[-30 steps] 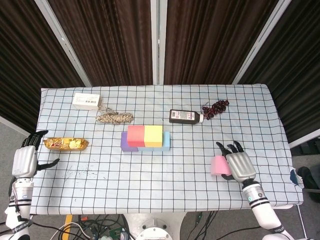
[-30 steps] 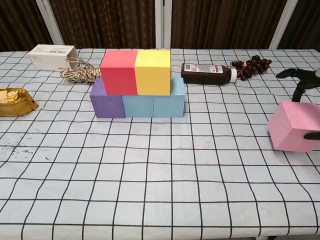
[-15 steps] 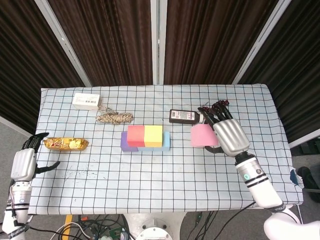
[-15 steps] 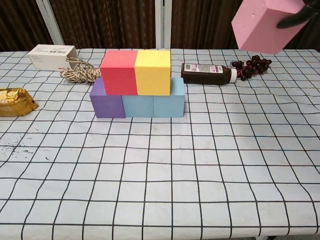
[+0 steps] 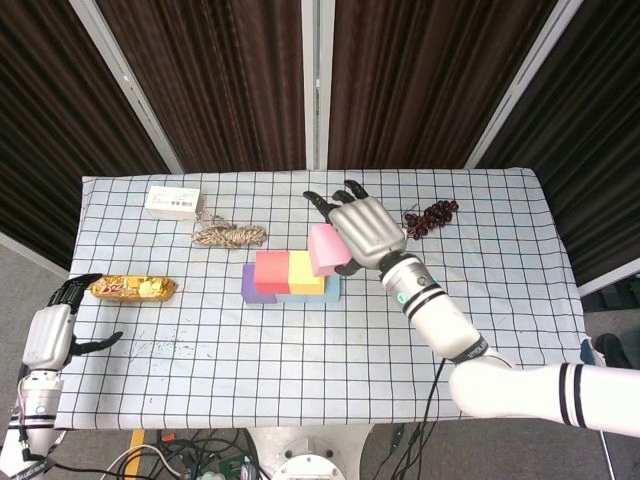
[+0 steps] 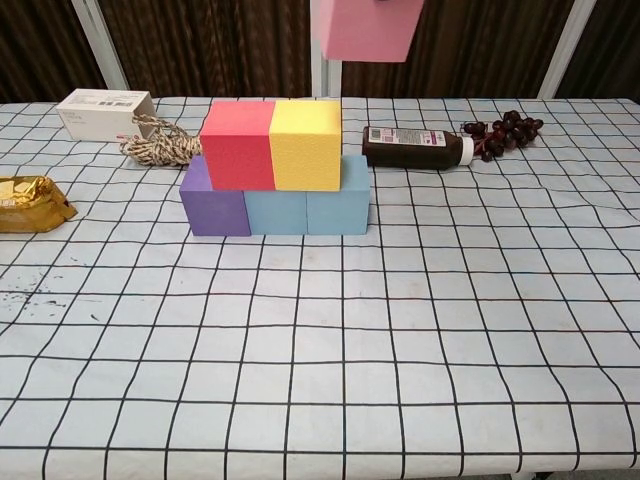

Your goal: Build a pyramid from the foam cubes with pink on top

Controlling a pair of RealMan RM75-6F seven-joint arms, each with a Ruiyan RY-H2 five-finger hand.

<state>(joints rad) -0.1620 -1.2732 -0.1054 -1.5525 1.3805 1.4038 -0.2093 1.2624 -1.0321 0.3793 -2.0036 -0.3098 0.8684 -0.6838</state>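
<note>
Right hand [image 5: 365,230] grasping pink cube [image 5: 325,249] under its palm, above yellow cube [image 5: 306,271], left hand [image 5: 47,335] released

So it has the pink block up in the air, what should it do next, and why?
Probably shift the pink cube slightly left, then lower it. The right robot hand holds it above and right of the seam between the red cube and yellow cube, where the top belongs.

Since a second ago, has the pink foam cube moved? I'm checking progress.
Yes. The pink foam cube, held by the right hand, has travelled left from the table's right side and now hangs above the yellow foam cube.
</note>
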